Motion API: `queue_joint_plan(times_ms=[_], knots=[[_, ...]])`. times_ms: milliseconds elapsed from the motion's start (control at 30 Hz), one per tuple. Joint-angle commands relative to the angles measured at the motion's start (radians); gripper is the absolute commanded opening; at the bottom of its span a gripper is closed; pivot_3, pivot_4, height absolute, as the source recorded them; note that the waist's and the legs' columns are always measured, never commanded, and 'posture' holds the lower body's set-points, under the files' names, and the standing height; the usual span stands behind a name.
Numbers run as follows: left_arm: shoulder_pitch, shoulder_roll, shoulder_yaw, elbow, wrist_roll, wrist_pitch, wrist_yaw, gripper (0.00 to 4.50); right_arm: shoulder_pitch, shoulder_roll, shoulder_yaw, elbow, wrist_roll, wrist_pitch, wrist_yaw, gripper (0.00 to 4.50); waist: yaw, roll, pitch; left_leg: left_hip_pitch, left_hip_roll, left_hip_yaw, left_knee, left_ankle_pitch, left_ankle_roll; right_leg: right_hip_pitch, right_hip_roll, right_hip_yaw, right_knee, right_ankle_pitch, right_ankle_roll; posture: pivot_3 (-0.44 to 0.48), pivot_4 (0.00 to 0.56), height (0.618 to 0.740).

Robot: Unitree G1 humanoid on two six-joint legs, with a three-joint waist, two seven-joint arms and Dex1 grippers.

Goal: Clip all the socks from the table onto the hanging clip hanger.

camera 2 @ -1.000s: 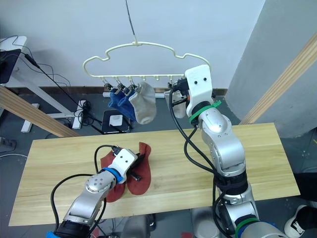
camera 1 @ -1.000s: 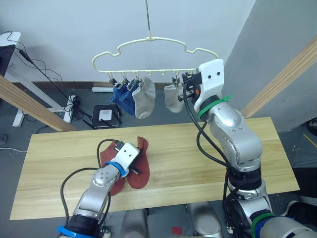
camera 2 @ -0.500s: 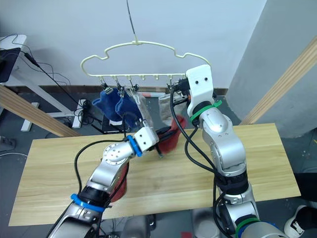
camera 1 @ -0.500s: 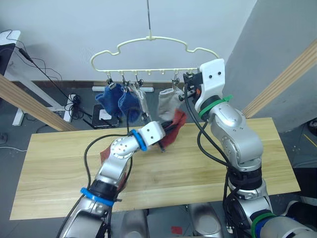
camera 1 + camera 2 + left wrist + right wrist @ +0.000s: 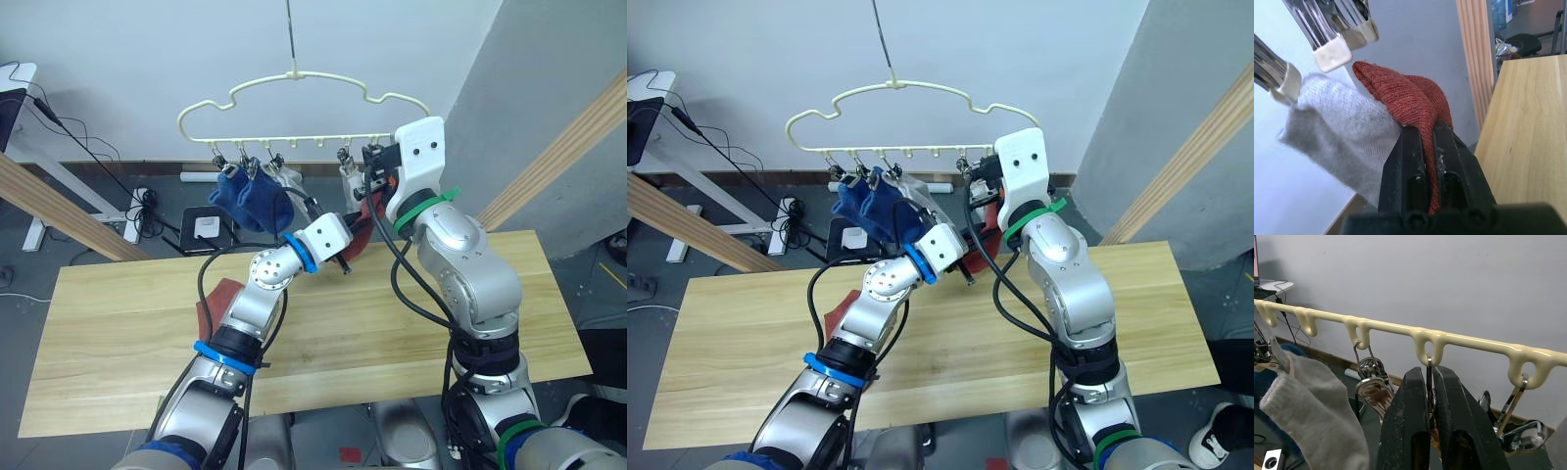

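- At lower left of the head view, the table carries one rust-red sock, half hidden behind the left arm.
- Mid-frame, the left gripper has its fingers pressed together on the other rust-red sock, lifted just under the metal clips and touching a hanging grey sock.
- Behind it, the right gripper is pinched on the wire of a clip under the clip hanger, upper centre.
- Two blue socks hang at the hanger's left.
- My worry: the hanger hangs free on its hook, so a push could swing it and the sock edge would miss the clip mouth, or knock the grey sock loose.
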Motion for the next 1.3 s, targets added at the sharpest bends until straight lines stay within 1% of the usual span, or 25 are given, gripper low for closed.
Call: queue_joint_plan(times_ms=[33, 767, 1100, 1133, 1200, 1233, 1300], knots=[[-0.018, -0.007, 0.007, -0.02, -0.001, -0.019, 0.013, 0.01, 0.002, -0.003, -0.005, -0.045, 0.004, 0.001, -0.002, 0.0, 0.0, 0.0, 0.0, 0.0, 0.0, 0.0, 0.0, 0.0, 0.0, 0.0, 0.0, 0.0, 0.0, 0.0, 0.0, -0.27, 0.319, 0.733], [-0.049, -0.002, 0.006, -0.055, -0.001, -0.013, 0.02, 0.01, 0.025, -0.008, 0.012, -0.044, -0.005, 0.002, -0.002, 0.0, 0.001, 0.0, 0.0, 0.0, 0.0, 0.0, 0.0, 0.0, 0.0, 0.0, 0.0, 0.0, 0.0, 0.0, 0.0, -0.263, 0.324, 0.733], [-0.053, -0.005, 0.013, -0.057, -0.002, -0.012, 0.033, 0.01, 0.029, -0.029, 0.021, -0.043, -0.024, -0.004, -0.012, 0.0, 0.001, 0.0, 0.0, 0.0, 0.0, 0.0, 0.0, 0.0, 0.0, 0.0, 0.0, 0.0, 0.0, 0.0, 0.0, -0.261, 0.327, 0.733], [-0.053, -0.005, 0.014, -0.056, -0.002, -0.012, 0.035, 0.0, 0.029, -0.028, 0.018, -0.044, -0.022, -0.004, -0.013, 0.61, 0.002, 0.0, 0.0, 0.0, 0.0, 0.0, 0.0, 0.0, 0.0, 0.0, 0.0, 0.0, 0.0, 0.0, 0.0, -0.261, 0.327, 0.733], [-0.053, -0.005, 0.015, -0.055, -0.003, -0.011, 0.036, 0.0, 0.029, -0.027, 0.014, -0.047, -0.018, -0.001, -0.012, 1.21, 0.002, 0.0, 0.0, 0.0, 0.0, 0.0, 0.0, 0.0, 0.0, 0.0, 0.0, 0.0, 0.0, 0.0, 0.0, -0.262, 0.327, 0.733], [-0.052, -0.006, 0.016, -0.056, -0.005, -0.008, 0.038, 0.0, 0.03, -0.027, 0.011, -0.051, -0.014, 0.003, -0.01, 1.67, 0.002, 0.0, 0.0, 0.0, 0.0, 0.0, 0.0, 0.0, 0.0, 0.0, 0.0, 0.0, 0.0, 0.0, 0.0, -0.262, 0.327, 0.733], [-0.05, -0.014, 0.023, -0.058, -0.019, 0.012, 0.043, 0.0, 0.033, -0.026, 0.007, -0.067, -0.004, 0.017, -0.004, 2.34, 0.002, 0.0, 0.0, 0.0, 0.0, 0.0, 0.0, 0.0, 0.0, 0.0, 0.0, 0.0, 0.0, 0.0, 0.0, -0.266, 0.328, 0.733]])
